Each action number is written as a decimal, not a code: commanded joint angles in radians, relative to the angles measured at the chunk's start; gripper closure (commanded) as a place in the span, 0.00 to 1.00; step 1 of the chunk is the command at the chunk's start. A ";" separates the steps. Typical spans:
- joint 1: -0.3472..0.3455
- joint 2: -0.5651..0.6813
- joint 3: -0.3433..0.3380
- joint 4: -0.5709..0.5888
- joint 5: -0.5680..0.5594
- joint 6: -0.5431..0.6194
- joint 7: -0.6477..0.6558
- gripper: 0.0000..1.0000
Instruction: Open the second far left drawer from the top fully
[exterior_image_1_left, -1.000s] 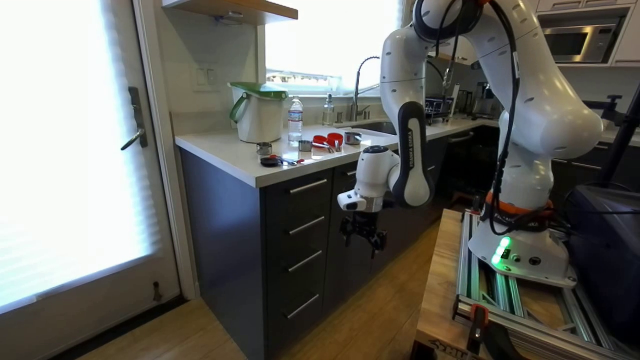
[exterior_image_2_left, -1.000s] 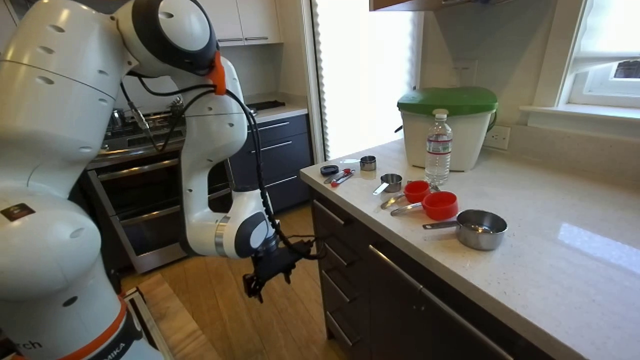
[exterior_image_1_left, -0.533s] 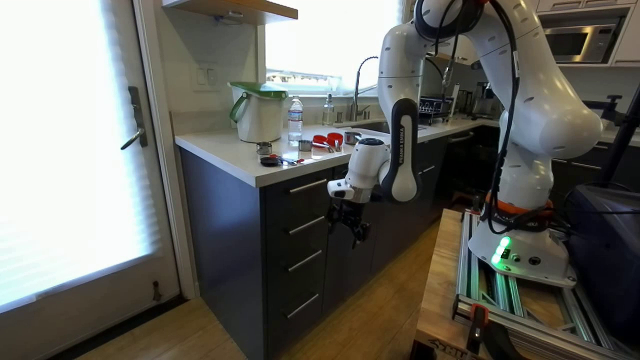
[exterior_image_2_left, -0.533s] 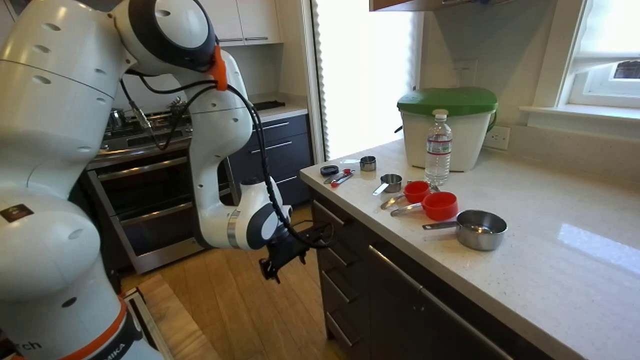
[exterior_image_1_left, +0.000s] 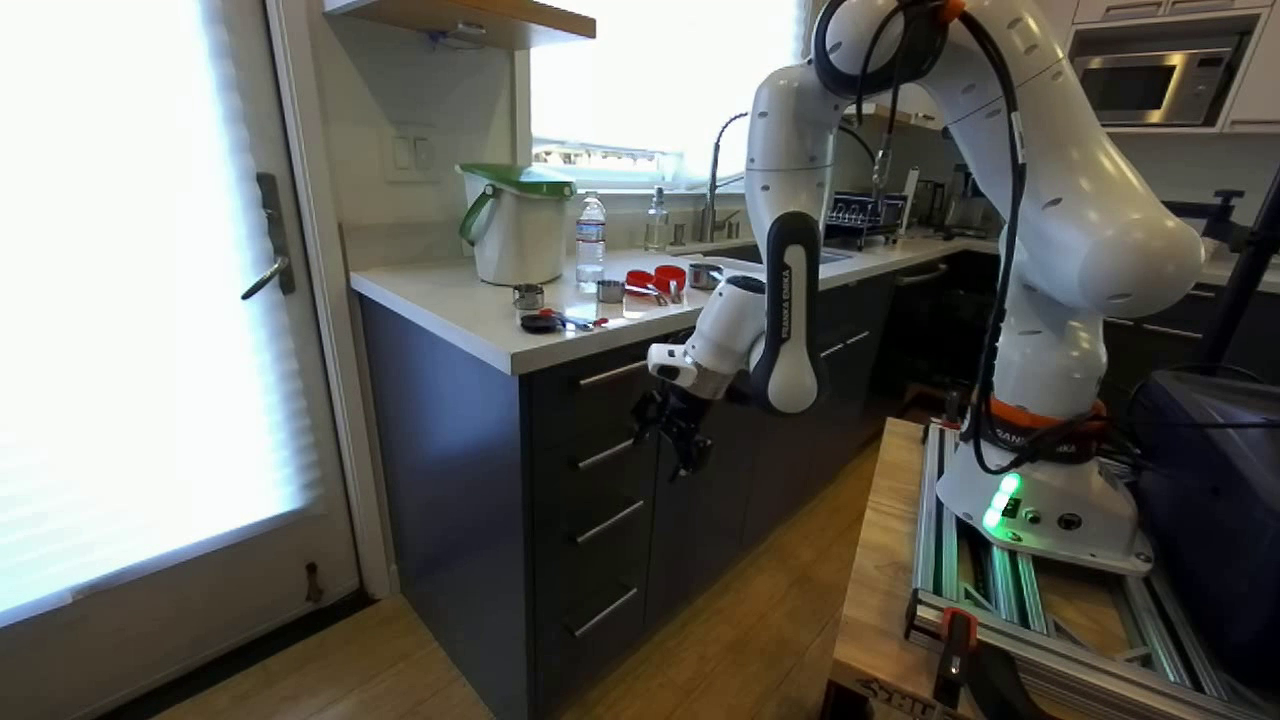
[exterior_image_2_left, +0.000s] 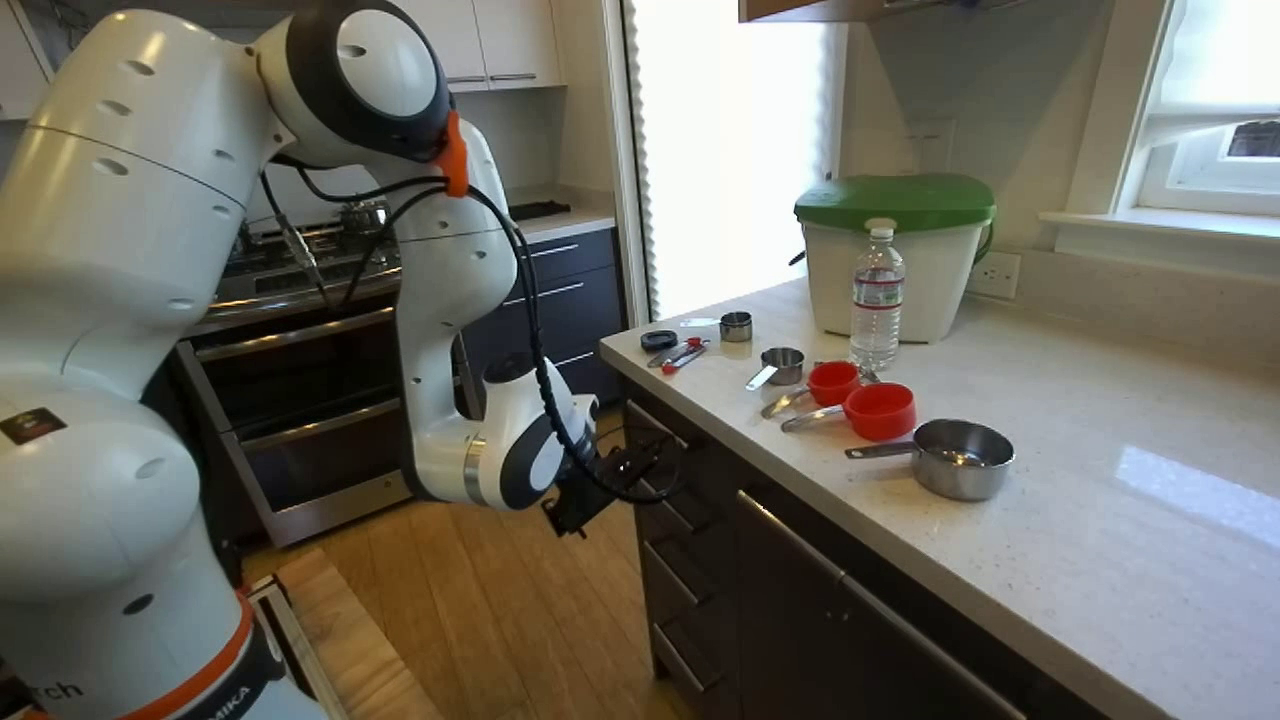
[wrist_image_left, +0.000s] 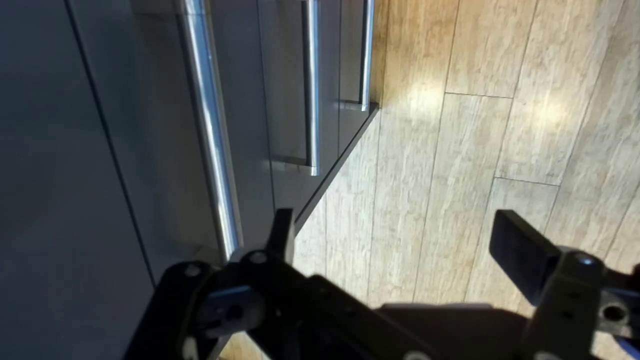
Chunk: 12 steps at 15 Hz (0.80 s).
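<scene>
The second drawer from the top of the far left stack (exterior_image_1_left: 560, 470) has a flat dark front and is shut. Its silver bar handle (exterior_image_1_left: 603, 455) shows in an exterior view, its right end close to my gripper. It also shows as the largest bar in the wrist view (wrist_image_left: 212, 130). My gripper (exterior_image_1_left: 672, 450) is open and empty in front of the stack, pointing down and tilted. In the wrist view its fingers (wrist_image_left: 397, 240) are wide apart over the floor, and the left finger is near the handle's lower end. The handle is not between the fingers. The drawer's inside is hidden.
Above the drawers, the white countertop (exterior_image_2_left: 1090, 480) overhangs slightly and holds measuring cups, a water bottle (exterior_image_2_left: 877, 300) and a green-lidded bin (exterior_image_2_left: 890, 270). The top drawer handle (exterior_image_1_left: 612, 374) is above my gripper. Lower drawer handles (wrist_image_left: 312, 90) stick out below.
My gripper has moved toward the drawer stack and upward, and has tilted more. The drawers have stayed shut and the counter items have not moved.
</scene>
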 joint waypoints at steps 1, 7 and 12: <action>0.030 0.097 -0.018 0.048 0.085 0.139 -0.030 0.00; 0.052 0.219 -0.018 0.119 0.189 0.286 -0.081 0.00; 0.088 0.294 -0.022 0.181 0.261 0.328 -0.107 0.00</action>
